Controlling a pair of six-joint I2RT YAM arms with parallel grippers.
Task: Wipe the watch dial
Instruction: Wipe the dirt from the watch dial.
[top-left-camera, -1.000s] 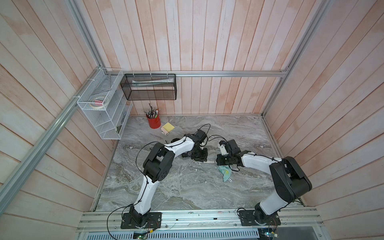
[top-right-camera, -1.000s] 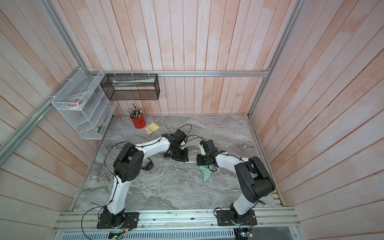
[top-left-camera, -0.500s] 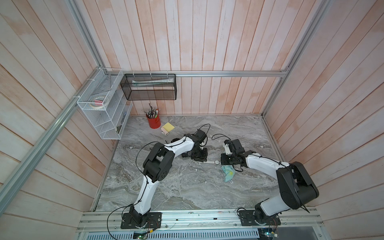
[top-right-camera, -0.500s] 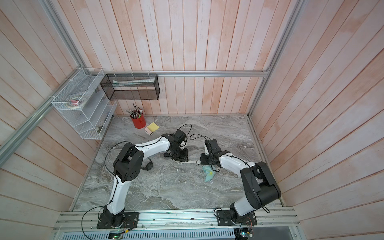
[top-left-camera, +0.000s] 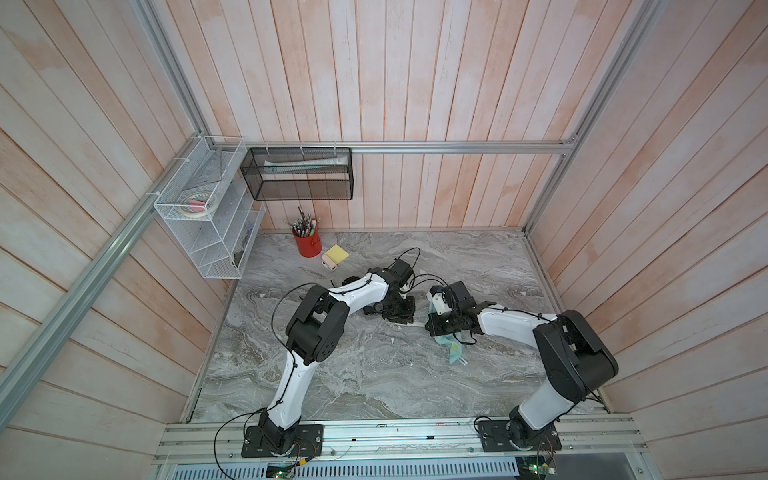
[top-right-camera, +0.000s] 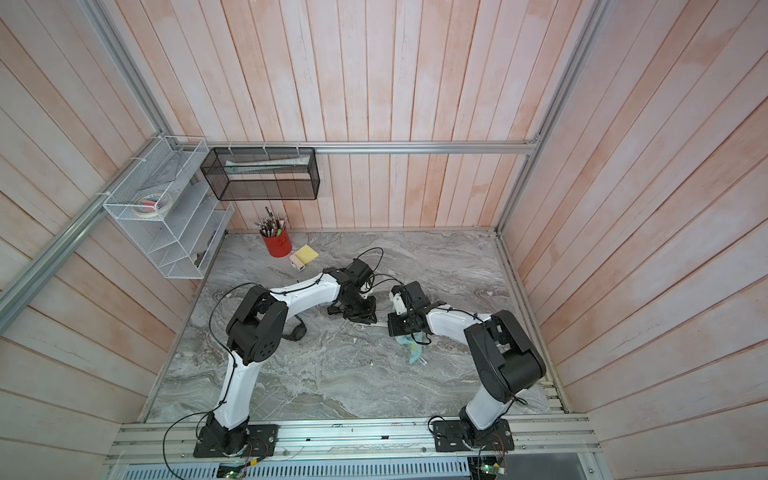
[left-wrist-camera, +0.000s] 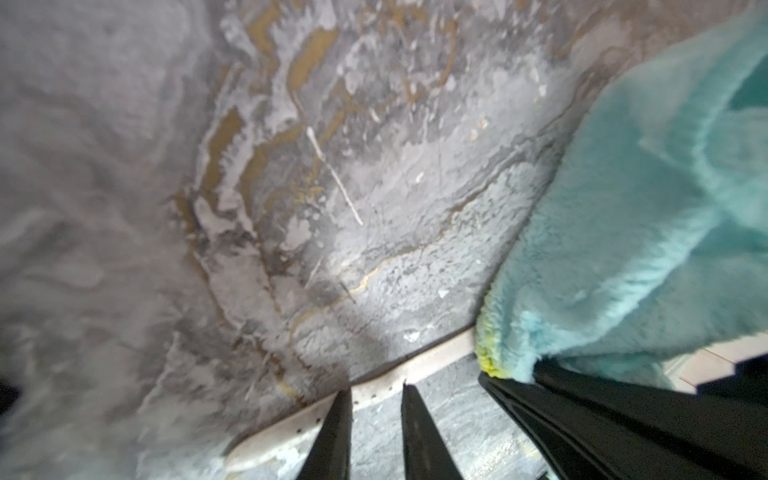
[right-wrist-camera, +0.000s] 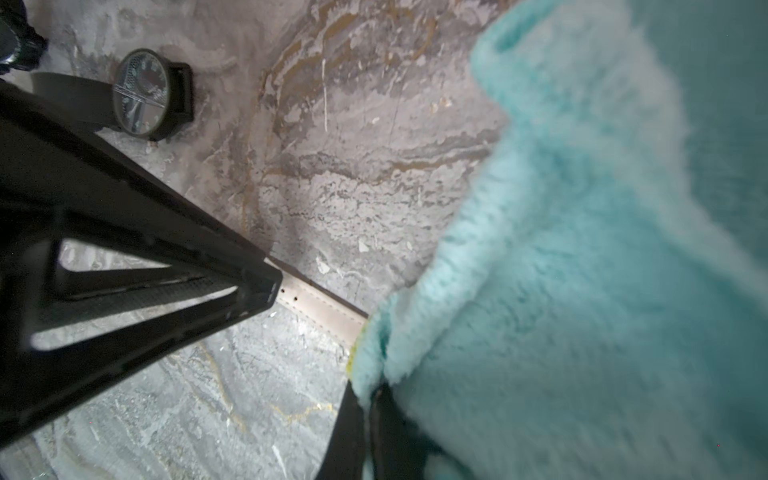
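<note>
Nothing I can actually read in any of these, honestly. The closest thing is the black watch (right-wrist-camera: 141, 93) in the right wrist view. It's got pale marks around its face, but they're way too blurry to tell if they're numbers or just ticks. No brand name shows on it either.
</note>
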